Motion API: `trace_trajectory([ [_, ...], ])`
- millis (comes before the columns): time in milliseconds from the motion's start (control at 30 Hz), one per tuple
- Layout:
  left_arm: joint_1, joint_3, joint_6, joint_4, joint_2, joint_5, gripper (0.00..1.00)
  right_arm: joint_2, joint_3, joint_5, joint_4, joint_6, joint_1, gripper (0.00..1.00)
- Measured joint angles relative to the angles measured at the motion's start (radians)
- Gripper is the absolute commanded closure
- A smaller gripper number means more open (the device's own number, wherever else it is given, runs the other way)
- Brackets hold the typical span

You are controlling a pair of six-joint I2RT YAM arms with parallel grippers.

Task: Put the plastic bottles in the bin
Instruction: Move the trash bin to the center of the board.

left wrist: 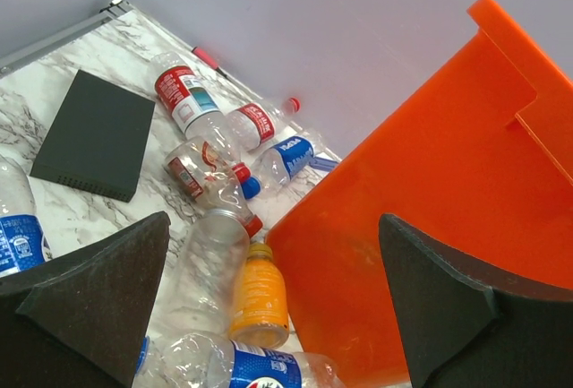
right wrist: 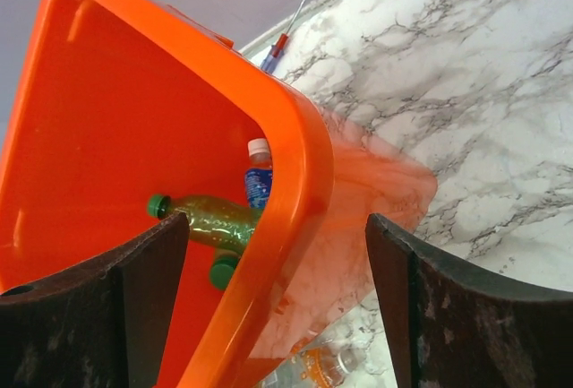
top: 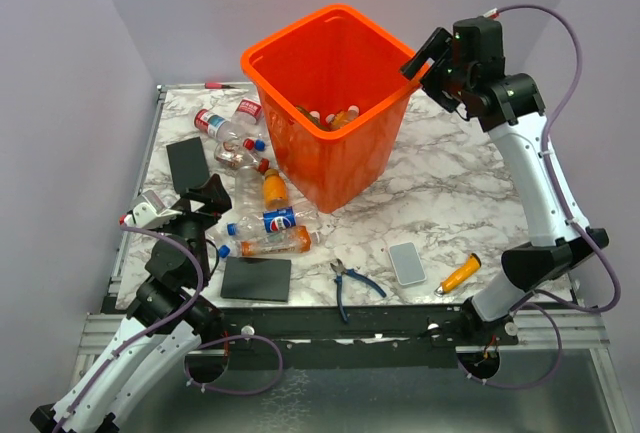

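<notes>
My left gripper (left wrist: 273, 258) hung spread and empty over the plastic bottles (top: 270, 221) strewn just left of the bin (top: 345, 168). They looked light, crushable and slick, so I'd pinch one gently across its labelled middle. My right gripper (top: 422, 56), spread and empty, hovered over the bin's right rim.

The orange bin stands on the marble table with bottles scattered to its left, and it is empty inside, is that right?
Not empty. The right wrist view shows a green-capped bottle and a blue-labelled bottle inside the orange bin. It does stand on the marble table, with bottles scattered to its left.
</notes>
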Motion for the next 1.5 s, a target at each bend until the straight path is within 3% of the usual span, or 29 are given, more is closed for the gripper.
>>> trace_trajectory([
  [633, 0.000, -0.005, -0.009, 0.000, 0.002, 0.006, 0.01, 0.071, 0.005, -0.047, -0.004, 0.034, 0.000, 0.79],
  [1067, 0.000, -0.007, -0.010, 0.000, 0.002, 0.007, 0.01, 0.063, 0.043, 0.039, -0.068, 0.029, -0.018, 0.96],
  [1500, 0.000, -0.008, -0.010, 0.000, 0.002, 0.011, 0.01, -0.064, -0.067, 0.068, -0.060, -0.014, -0.307, 1.00],
])
